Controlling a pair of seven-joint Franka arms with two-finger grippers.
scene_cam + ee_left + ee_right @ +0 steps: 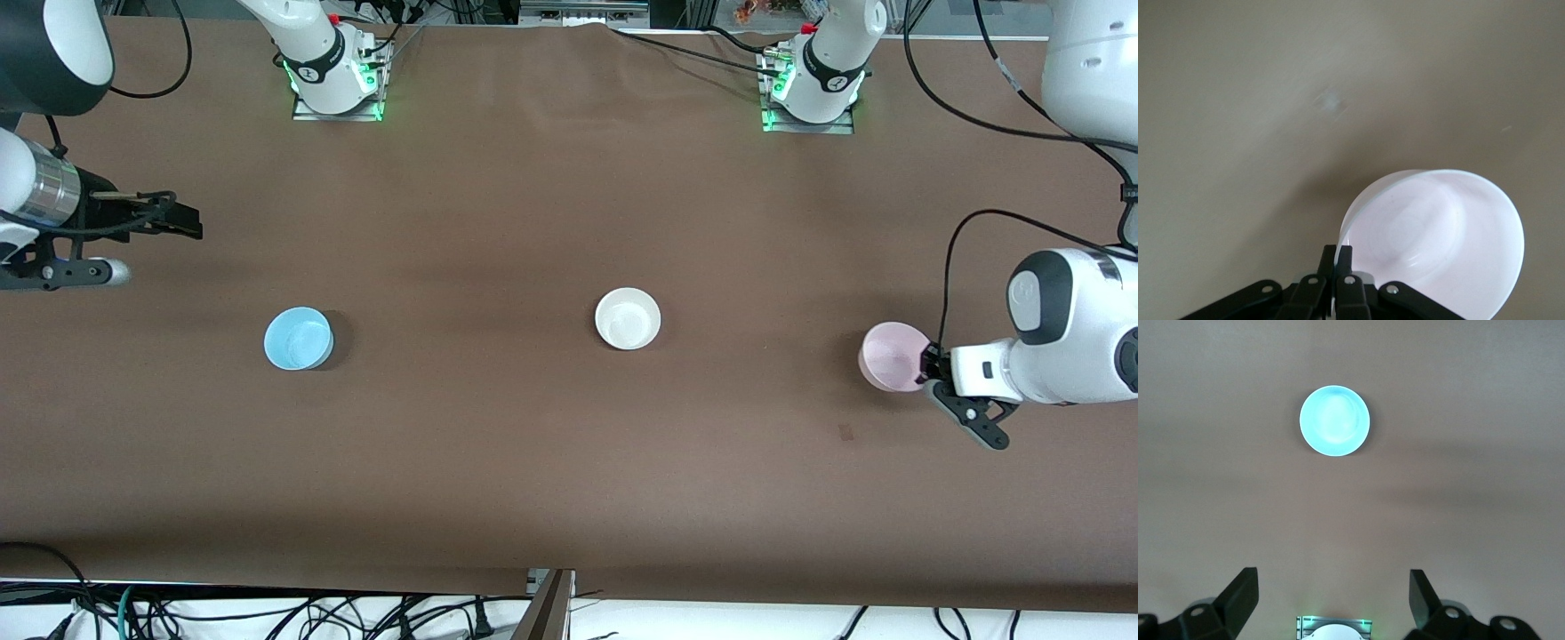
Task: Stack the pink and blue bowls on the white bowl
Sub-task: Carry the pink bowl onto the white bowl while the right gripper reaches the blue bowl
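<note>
My left gripper [929, 363] is shut on the rim of the pink bowl [889, 356] at the left arm's end of the table. In the left wrist view the fingers [1329, 257] pinch the thin wall of the pink bowl [1438, 240], which hangs tilted. The white bowl [628, 318] sits upright mid-table. The blue bowl [298, 339] rests toward the right arm's end, and the right wrist view shows the blue bowl [1335, 420] from above. My right gripper [182, 222] hovers open and empty over bare table near that end, with its fingers [1245, 593] wide apart.
The brown table cover [498, 444] spans the whole surface. Both arm bases [338, 84] stand along the edge farthest from the front camera. A small dark mark [845, 432] lies on the cover near the pink bowl. Cables run along the front edge.
</note>
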